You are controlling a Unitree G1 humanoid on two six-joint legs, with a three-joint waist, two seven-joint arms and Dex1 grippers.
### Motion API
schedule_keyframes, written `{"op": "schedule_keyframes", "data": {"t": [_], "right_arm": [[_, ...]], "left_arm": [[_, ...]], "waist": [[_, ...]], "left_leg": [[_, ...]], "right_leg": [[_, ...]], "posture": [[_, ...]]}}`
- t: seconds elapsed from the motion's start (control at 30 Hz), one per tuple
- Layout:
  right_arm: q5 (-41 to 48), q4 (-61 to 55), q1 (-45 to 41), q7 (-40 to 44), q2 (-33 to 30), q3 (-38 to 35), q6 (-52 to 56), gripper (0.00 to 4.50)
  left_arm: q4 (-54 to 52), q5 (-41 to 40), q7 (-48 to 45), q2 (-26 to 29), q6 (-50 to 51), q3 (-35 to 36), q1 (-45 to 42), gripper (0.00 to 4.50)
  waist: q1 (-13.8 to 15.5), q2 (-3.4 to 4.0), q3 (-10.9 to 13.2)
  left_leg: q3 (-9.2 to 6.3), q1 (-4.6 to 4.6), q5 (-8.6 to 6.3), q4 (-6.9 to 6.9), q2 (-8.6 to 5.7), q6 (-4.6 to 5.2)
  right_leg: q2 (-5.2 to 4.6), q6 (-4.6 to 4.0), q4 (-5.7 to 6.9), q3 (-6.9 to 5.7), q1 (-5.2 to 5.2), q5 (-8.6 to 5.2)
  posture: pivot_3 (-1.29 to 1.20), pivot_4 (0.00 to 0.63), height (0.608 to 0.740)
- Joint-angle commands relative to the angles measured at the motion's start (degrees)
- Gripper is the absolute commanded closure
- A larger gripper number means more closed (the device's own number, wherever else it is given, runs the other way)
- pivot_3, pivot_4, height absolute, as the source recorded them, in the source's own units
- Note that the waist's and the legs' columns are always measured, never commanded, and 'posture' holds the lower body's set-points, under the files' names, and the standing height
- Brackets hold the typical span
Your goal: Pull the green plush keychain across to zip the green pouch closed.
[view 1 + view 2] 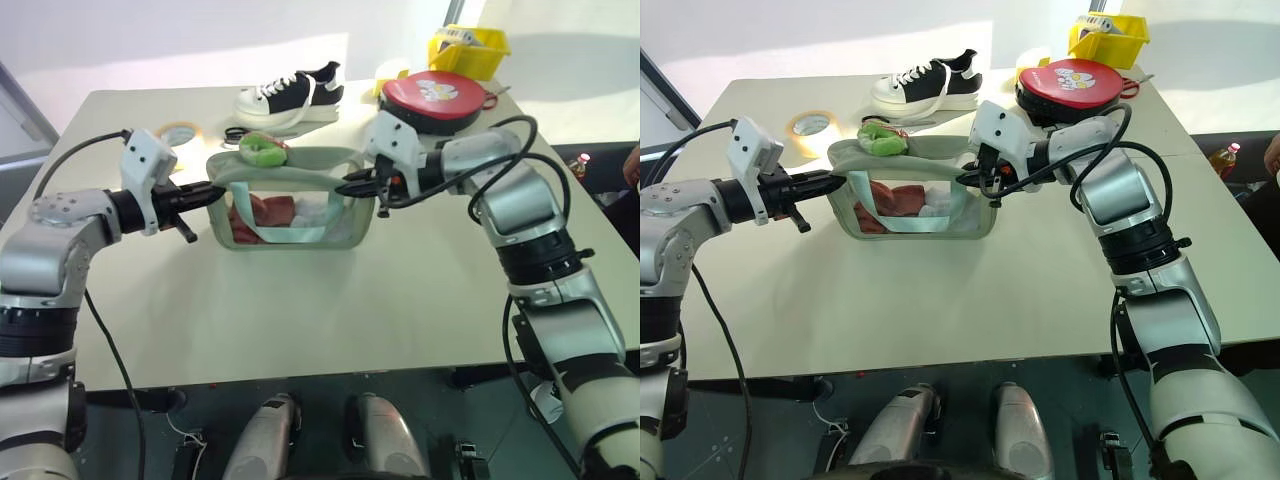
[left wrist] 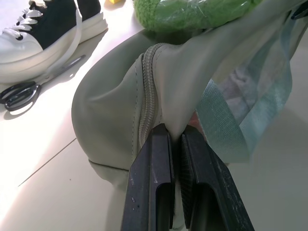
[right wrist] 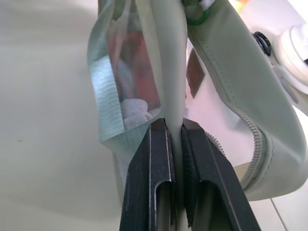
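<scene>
**Both grippers pinch the pouch ends; the keychain sits at the left end of the zip**

Pale cream worktop under bright light, seen from the robot's head, carries a clutter along its far edge: a black-and-white sneaker, scissors, a tape roll, a round red case and a yellow bin at the far right corner.

Near the middle of the worktop stands the green pouch, long axis running left to right, clear sides showing red and white contents.

The left gripper has its two black fingers pressed together on a fold of fabric at the pouch's left end. The right gripper is likewise clamped on a fold at the right end (each wrist view shows cloth squeezed between the pads), so the pouch is held taut between them.

The green plush keychain rests on top of the pouch at its left end, just beyond the left gripper and well apart from the right one. The zip appears open along the top. Closing it likely means drawing the keychain rightward along the pouch's length; the left arm is nearer, though letting go would free that end.
</scene>
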Motion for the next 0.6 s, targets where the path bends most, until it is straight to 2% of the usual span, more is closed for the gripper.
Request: {"op": "schedule_keyframes", "data": {"t": [0.03,0.07,0.2,0.3,0.43,0.6], "right_arm": [[4.90,-5.93,-1.50,2.75,-1.21,-2.32,5.63,3.67],[5.66,-6.48,-1.68,3.00,-1.43,-2.57,6.93,3.33],[2.61,-3.86,-2.67,1.95,-3.23,-1.62,1.78,1.30],[1.59,0.90,-6.51,0.02,-2.26,-2.57,-1.80,1.30],[3.89,4.58,-11.77,-1.10,2.06,-4.05,-2.18,1.30],[3.00,8.50,-12.94,-4.83,11.73,-1.52,-5.78,1.30]], "left_arm": [[0.43,1.53,0.96,-0.24,-1.65,0.14,-1.06,4.50],[0.48,1.66,1.01,-0.50,-1.74,-0.07,-1.15,4.50],[-0.66,1.58,0.46,-0.61,-1.70,-0.23,-0.43,4.50],[-1.47,1.18,0.38,-0.27,-1.37,0.38,0.13,4.50],[-1.86,1.17,0.16,0.02,-1.34,0.60,0.48,4.50],[-2.19,1.51,0.08,-0.46,-1.49,-0.33,-0.12,4.50]], "waist": [[0.02,0.00,0.00],[0.02,0.00,0.00],[0.01,0.00,0.00],[-0.01,0.00,0.00],[-0.18,0.01,0.00],[-0.16,-0.02,-0.01]], "left_leg": [[0.00,-0.01,0.00,0.00,0.00,0.00],[0.00,-0.01,-0.01,0.00,0.00,0.01],[0.01,-0.01,-0.02,0.01,0.00,0.02],[0.03,0.00,-0.02,0.02,0.00,0.01],[0.05,0.00,-0.02,-0.03,0.01,0.02],[0.05,0.02,-0.03,-0.04,0.02,0.03]], "right_leg": [[0.00,0.00,0.00,0.00,-0.01,0.00],[0.00,0.00,0.00,0.00,-0.01,0.00],[-0.03,0.01,-0.01,0.00,0.01,0.00],[-0.03,0.00,-0.02,0.00,0.01,0.00],[-0.01,0.00,0.00,0.03,-0.03,0.00],[0.01,0.00,0.00,0.03,-0.01,0.01]], "posture": [[0.00,0.150,0.740],[0.00,0.150,0.740],[0.00,0.150,0.740],[0.00,0.150,0.740],[0.00,0.150,0.740],[0.00,0.150,0.740]]}}
